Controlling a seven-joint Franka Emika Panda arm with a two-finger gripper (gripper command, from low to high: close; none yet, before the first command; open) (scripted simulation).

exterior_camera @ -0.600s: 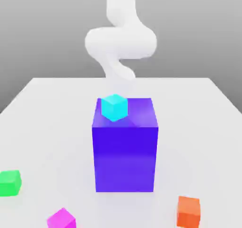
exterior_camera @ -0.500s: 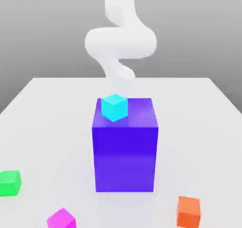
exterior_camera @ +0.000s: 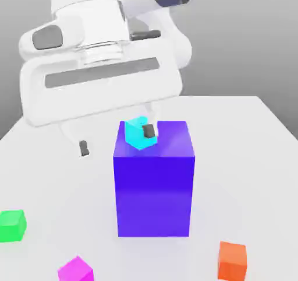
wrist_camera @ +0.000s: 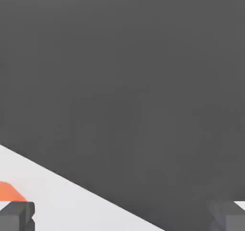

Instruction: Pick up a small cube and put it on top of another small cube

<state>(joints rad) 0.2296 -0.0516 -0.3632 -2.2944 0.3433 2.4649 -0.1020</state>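
Exterior view, white tabletop (exterior_camera: 244, 157) under grey backdrop. Centre frame: big blue-purple block (exterior_camera: 153, 186), upright; cyan cube (exterior_camera: 137, 133) seated on its top face, toward the upper-left corner. Lower left, at the frame edge: bright green cube (exterior_camera: 12, 225) resting on the tabletop. Bottom edge, left of centre: magenta-pink cube (exterior_camera: 75, 270), also on the tabletop, near the green one but apart from it, untouched. Lower right: orange cube (exterior_camera: 232, 260). Upper left and upper centre: large white arm hand, close to the camera, gripper (exterior_camera: 117, 140) spread wide and empty, one dark fingertip (exterior_camera: 85, 148) left of the block, the other overlapping the cyan cube in the picture; contact not determinable. Hand view: both dark fingertips (wrist_camera: 16, 215) at the bottom corners, well apart, sliver of orange beside one
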